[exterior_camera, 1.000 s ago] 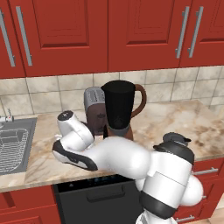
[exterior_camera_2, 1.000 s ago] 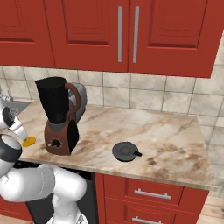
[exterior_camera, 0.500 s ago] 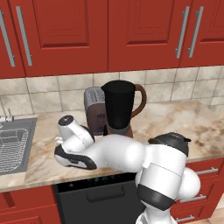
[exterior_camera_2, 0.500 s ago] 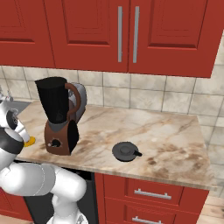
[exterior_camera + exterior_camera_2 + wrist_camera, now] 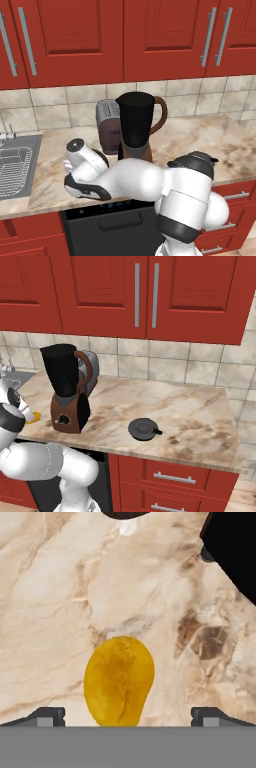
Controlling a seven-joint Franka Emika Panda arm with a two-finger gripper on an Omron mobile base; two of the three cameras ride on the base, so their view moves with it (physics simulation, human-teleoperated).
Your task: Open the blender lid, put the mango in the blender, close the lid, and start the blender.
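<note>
The mango (image 5: 119,679) lies on the marble counter, a yellow-orange oval, low in the hand view. My gripper (image 5: 127,717) is open just above it, one dark fingertip (image 5: 47,716) on each side and apart from the fruit. A sliver of the mango (image 5: 35,417) peeks out beside my wrist in the right base view. The blender (image 5: 135,127) stands right of my hand (image 5: 80,165), its dark jar open at the top. Its brown base and knob (image 5: 64,418) face the counter's front. The blender lid (image 5: 143,429) rests flat on the counter, well to the blender's right.
A brown-and-silver toaster (image 5: 107,125) stands against the blender's left rear. A steel sink (image 5: 15,165) is sunk into the counter at far left. Red cabinets hang above. A black shape (image 5: 235,547) fills the hand view's upper right corner.
My hand has sunk lower toward the counter and shifted slightly right over the last second. The blender, lid and mango stay where they were.
</note>
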